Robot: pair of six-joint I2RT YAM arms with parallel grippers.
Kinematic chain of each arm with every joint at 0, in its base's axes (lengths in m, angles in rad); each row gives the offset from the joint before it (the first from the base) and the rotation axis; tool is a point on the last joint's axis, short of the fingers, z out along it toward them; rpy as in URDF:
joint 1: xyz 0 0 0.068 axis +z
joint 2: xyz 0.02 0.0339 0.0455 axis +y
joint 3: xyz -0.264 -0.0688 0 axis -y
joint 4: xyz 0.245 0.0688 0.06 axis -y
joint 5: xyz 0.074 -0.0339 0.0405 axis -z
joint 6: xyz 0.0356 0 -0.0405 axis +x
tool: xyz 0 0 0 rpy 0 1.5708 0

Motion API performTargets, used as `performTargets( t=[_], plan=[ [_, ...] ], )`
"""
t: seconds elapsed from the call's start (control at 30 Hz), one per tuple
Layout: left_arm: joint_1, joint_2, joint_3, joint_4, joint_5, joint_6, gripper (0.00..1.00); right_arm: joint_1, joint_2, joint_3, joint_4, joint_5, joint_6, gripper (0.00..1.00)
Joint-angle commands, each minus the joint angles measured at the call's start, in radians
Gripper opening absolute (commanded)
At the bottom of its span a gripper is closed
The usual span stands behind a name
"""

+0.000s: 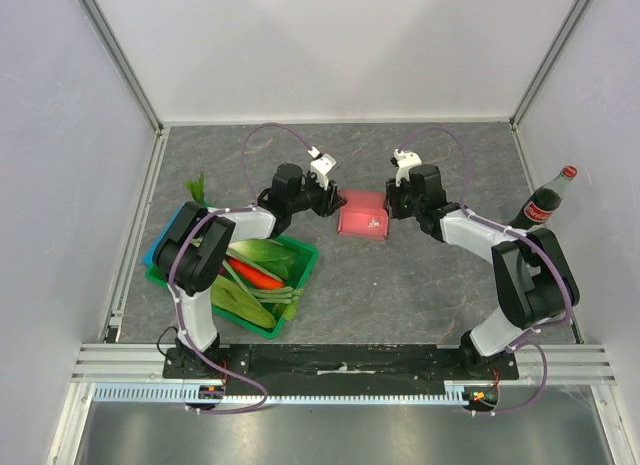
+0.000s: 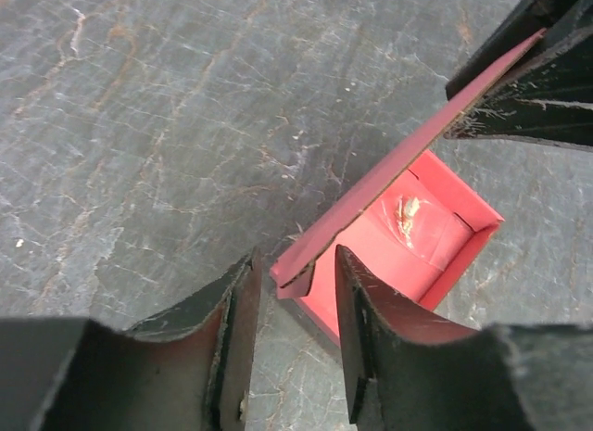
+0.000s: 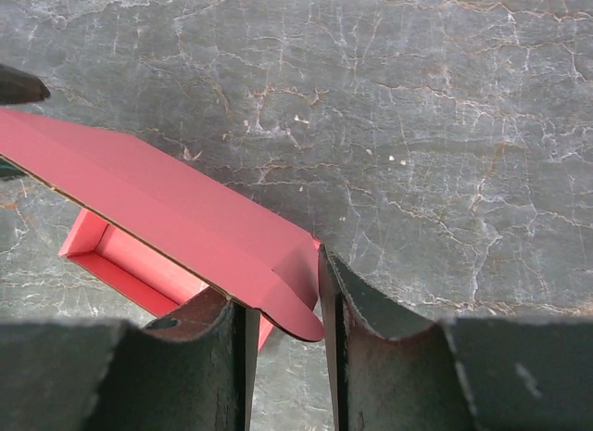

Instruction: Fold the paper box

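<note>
The paper box (image 1: 363,217) is a small pink card tray lying mid-table with its lid (image 2: 408,153) raised off the tray. My left gripper (image 1: 328,202) stands at the box's left end and my right gripper (image 1: 392,200) at its right end. In the left wrist view my left gripper (image 2: 297,260) is open, and the lid's corner tab (image 2: 295,281) sits loose in the gap. In the right wrist view my right gripper (image 3: 278,283) is open around the lid's rounded end flap (image 3: 295,292). That flap touches the right-hand finger (image 3: 335,301). The tray (image 3: 130,259) shows beneath the lid.
A green crate (image 1: 301,281) of vegetables sits on a blue base by the left arm. A cola bottle (image 1: 545,200) stands at the right wall. White enclosure walls ring the dark stone-patterned table (image 1: 420,275).
</note>
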Motion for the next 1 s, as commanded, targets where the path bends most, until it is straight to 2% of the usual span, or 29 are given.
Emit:
performTargets(
  t=[0.0,0.1,0.2,0.23,0.43,0.5,0.6,0.63,0.67,0.73,0.8,0.97],
  plan=[
    [-0.001,0.006,0.029,0.016,0.092,0.021,0.41,-0.004,0.001,0.043,0.04,-0.038,-0.028,0.37],
    [-0.003,0.008,0.041,-0.005,0.101,0.018,0.32,-0.002,0.004,0.05,0.029,-0.043,-0.036,0.32],
    [-0.006,-0.003,0.024,0.003,0.083,0.014,0.27,-0.002,0.003,0.046,0.024,-0.038,-0.042,0.25],
    [-0.006,-0.004,0.023,0.001,0.069,0.014,0.26,-0.002,0.003,0.047,0.023,-0.038,-0.043,0.2],
    [-0.029,-0.013,0.032,-0.031,-0.029,0.018,0.11,0.001,-0.003,0.044,0.02,-0.037,-0.033,0.06],
    [-0.049,-0.017,0.043,-0.063,-0.08,0.013,0.03,0.011,-0.006,0.044,0.009,-0.014,-0.026,0.02],
    [-0.098,-0.026,0.063,-0.088,-0.264,-0.051,0.02,0.036,-0.028,0.026,0.004,0.101,0.013,0.0],
    [-0.113,-0.027,0.064,-0.098,-0.396,-0.074,0.02,0.057,-0.035,0.017,0.012,0.156,0.024,0.0],
    [-0.137,-0.036,0.067,-0.105,-0.423,-0.096,0.02,0.07,-0.043,0.005,0.038,0.199,0.035,0.0],
    [-0.16,-0.046,0.067,-0.115,-0.593,-0.194,0.02,0.111,-0.068,-0.032,0.076,0.291,0.09,0.0],
    [-0.191,-0.049,0.07,-0.12,-0.676,-0.283,0.02,0.136,-0.092,-0.072,0.107,0.411,0.13,0.0],
    [-0.28,-0.017,0.067,-0.013,-0.867,-0.322,0.02,0.225,-0.109,-0.109,0.168,0.641,0.24,0.0]
  ],
)
